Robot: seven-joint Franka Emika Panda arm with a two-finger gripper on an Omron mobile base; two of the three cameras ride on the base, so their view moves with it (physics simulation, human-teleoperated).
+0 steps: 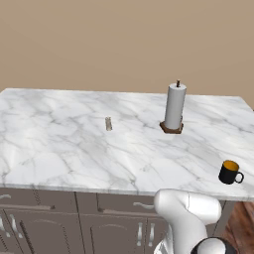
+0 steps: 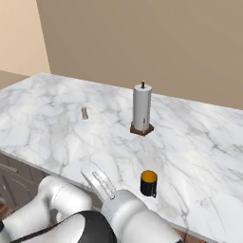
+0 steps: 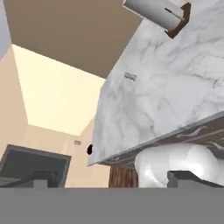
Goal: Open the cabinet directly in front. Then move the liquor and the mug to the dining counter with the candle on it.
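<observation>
Well, nearest to me the robot's white arm bends low at the front of the dining counter [image 1: 59, 154]. Its claw [image 2: 96, 176] reaches just over the near edge in the right base view. The fingers are hard to make out there, but I take them to be spread wide, and nothing sits between them.

Just beyond, close to the near edge and towards the right-hand end of the marble, the mug [image 1: 230, 172] stands upright. It is black outside and orange-yellow inside, with its handle turned to the right. I would judge it light, rigid and quite smooth, probably glazed, so it could slip under a loose pinch and chip if knocked off that edge. The safest hold looks like a pinch across the rim, with one finger inside and one outside, on the side away from the handle. The body may be too wide and too slick to squeeze. As it already stands on this counter, I would say it needs no more than leaving alone.

Farther in and well to the left, the candle [image 1: 108, 124] stands alone, a tiny grey-beige stub. Past the middle, the paper-towel roll [image 1: 174, 106] rises on its brown base, well apart from both. Behind everything is the plain tan wall [image 1: 124, 44].

I can read no brand, label or writing on the mug, the roll or the cabinet fronts [image 1: 119, 221] below.
</observation>
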